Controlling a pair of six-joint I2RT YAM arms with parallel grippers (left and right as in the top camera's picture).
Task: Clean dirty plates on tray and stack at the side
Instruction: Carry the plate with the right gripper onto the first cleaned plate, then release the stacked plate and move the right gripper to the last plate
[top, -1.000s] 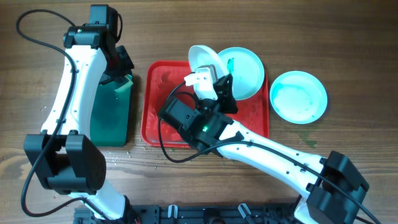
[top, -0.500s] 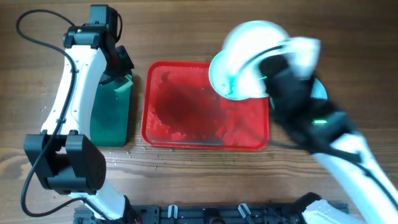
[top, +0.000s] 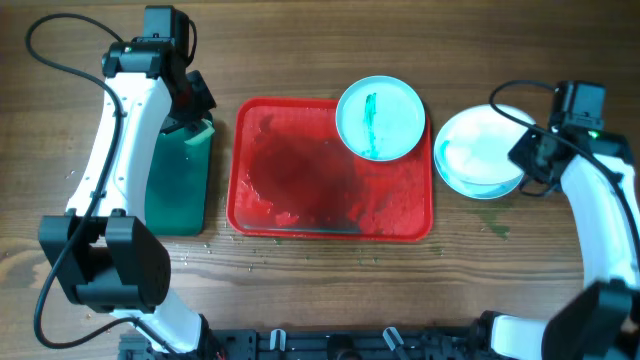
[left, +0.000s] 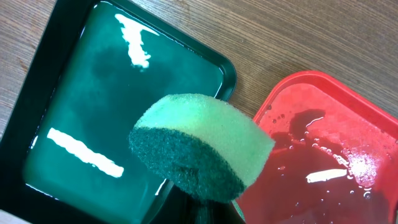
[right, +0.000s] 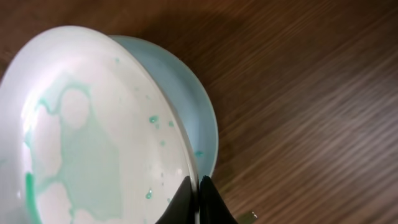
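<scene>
The red tray (top: 300, 190) lies mid-table, wet; its corner shows in the left wrist view (left: 336, 143). One plate with a teal streak (top: 379, 118) rests on its far right corner. My right gripper (top: 528, 150) is shut on the rim of a white plate (top: 478, 140) with pale green smears (right: 87, 137). It holds that plate over a pale-blue plate (right: 189, 112) lying on the table right of the tray. My left gripper (top: 190, 115) is shut on a green sponge (left: 202, 146) above the dark green tray (left: 106, 118).
The dark green tray (top: 180, 180) holds green liquid and lies left of the red tray. Water drops and a green stain (top: 497, 226) mark the wood near the plates. Cables run along the table's left side.
My right arm swung from the red tray out to the right, carrying a plate to the pale-blue plate at the side. The left arm stayed still.
</scene>
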